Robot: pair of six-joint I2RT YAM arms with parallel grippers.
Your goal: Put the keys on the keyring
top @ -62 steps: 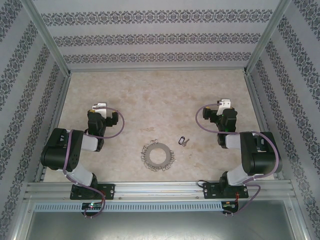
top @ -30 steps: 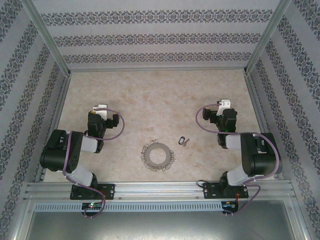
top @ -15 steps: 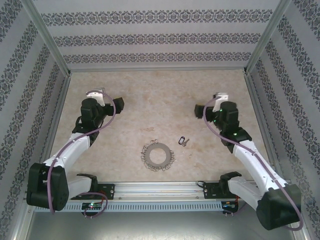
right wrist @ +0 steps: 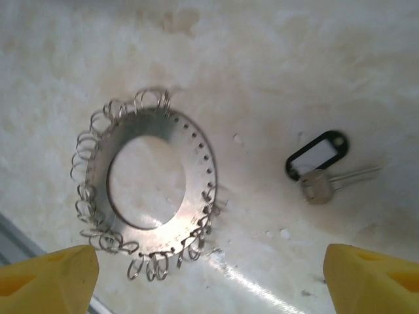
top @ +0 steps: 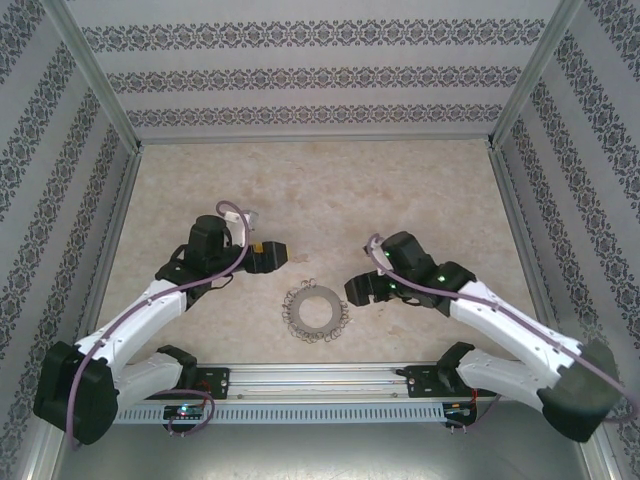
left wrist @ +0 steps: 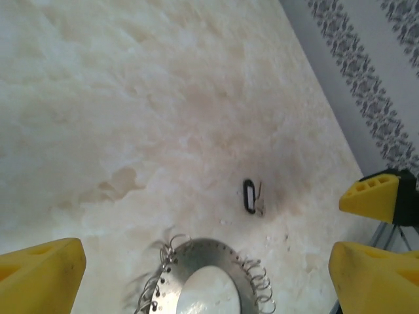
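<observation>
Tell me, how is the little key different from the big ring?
The key is far smaller than the ring. The ring is a flat round band with a wide hole; the key is a short blade with a dark oval tag. Wire loops fringe the ring, none the key. Both are silvery metal, lying apart on the table.
</observation>
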